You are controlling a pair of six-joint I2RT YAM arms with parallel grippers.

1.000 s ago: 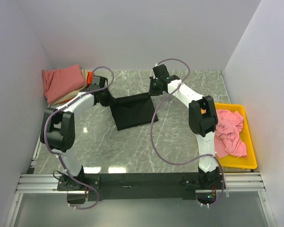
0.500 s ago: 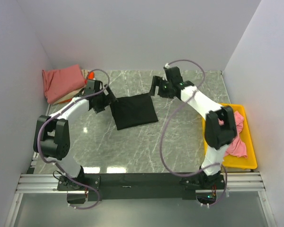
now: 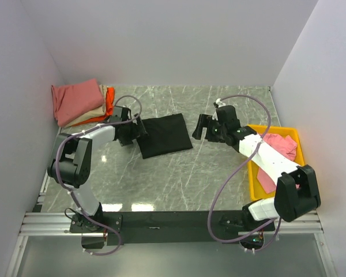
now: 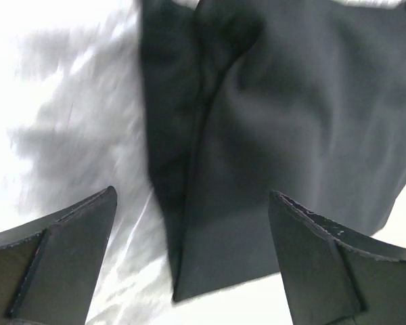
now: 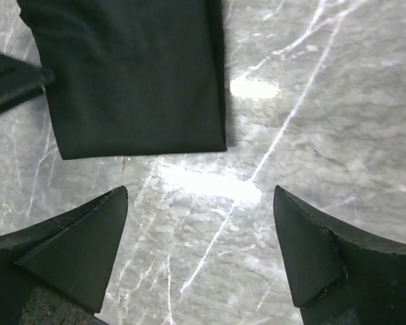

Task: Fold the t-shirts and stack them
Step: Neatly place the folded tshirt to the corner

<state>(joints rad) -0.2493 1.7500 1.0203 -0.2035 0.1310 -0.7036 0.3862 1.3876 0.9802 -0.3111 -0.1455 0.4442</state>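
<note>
A black t-shirt (image 3: 164, 134) lies folded into a rectangle on the marble table (image 3: 179, 179). At its left edge my left gripper (image 3: 139, 131) stands open, the fold's corner (image 4: 189, 271) between the spread fingers, nothing gripped. To the shirt's right my right gripper (image 3: 200, 128) is open over bare marble, a short gap from the cloth (image 5: 132, 74). A stack of folded t-shirts (image 3: 81, 104), dusty-red on top with beige and orange beneath, sits at the back left. A crumpled pink t-shirt (image 3: 279, 158) lies in the bin.
A yellow plastic bin (image 3: 303, 173) stands at the right edge of the table. White walls close in the left, back and right sides. The arms' bases and a black rail (image 3: 173, 222) run along the near edge.
Both grippers have opened and let go of the black shirt, which now lies flat. The right arm has pulled back to the right and toward the near side; the left moved slightly nearer.
</note>
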